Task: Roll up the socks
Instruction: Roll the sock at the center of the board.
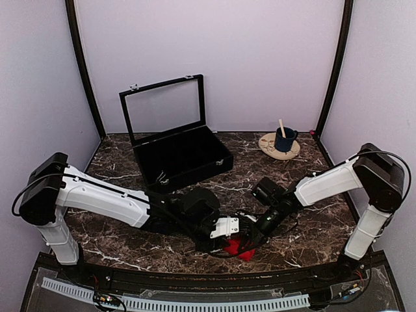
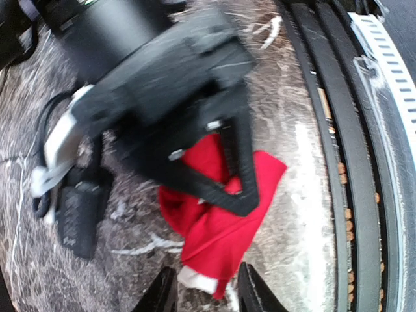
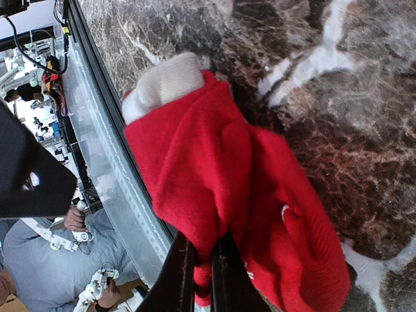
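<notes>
The soft red fabric socks with a white band [image 3: 214, 175] lie bunched on the dark veined marble tabletop [image 1: 117, 162], close to its near edge and just beside the black edge rail [image 2: 325, 130]. The right pincer [image 3: 201, 266] is clamped tight on a fold of the red cloth. The left pincer [image 2: 207, 286] stands parted at the white cuff end with a fingertip on either side of the band, gripping nothing. Whether the fingertips brush the cloth cannot be told.

Both arms crowd over the socks, so the overhead view shows only a scrap of red. The right pincer's black body hides their upper part from the left wrist camera.

Well behind stands an open black rectangular case with a glass-paned lid [image 1: 185, 159]. At the far right, a dark blue mug [image 1: 284, 139] holding a wooden stick [image 1: 282, 127] sits on a round wooden coaster [image 1: 266, 144].
</notes>
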`<state>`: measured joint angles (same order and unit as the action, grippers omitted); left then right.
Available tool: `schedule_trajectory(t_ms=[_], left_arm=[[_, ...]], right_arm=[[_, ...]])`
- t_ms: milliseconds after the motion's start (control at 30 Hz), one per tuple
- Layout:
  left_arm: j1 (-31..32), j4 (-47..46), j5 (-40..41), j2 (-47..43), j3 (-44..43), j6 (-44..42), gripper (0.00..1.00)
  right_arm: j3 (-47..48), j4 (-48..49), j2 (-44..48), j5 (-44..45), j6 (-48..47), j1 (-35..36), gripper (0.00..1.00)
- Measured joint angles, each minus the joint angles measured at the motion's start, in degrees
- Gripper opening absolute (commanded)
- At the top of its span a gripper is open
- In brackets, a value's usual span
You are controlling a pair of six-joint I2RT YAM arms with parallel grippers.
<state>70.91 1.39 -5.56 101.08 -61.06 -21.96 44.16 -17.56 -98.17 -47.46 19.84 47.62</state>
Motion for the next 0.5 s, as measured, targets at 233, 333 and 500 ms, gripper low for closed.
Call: schedule_trajectory(t_ms=[233,333,500], left_arm=[[3.82,-0.24,3.15,1.31,0.02,-5.2,0.35],[4.81,-0.68,5.03,3.21,0.0,-7.13,0.36],[5.51,-1.16,8.44,7.43,-1.2,-9.46,0.36]], right_arm=[[-0.07,-0.09,-0.31,-1.18,-0.02,-0.04,0.0],[-0.26,-0.42,-0.31,-1.68,-0.04,-0.04,0.0],[-0.31,-0.9,-0.31,-1.88,-0.09,-0.04,0.0]])
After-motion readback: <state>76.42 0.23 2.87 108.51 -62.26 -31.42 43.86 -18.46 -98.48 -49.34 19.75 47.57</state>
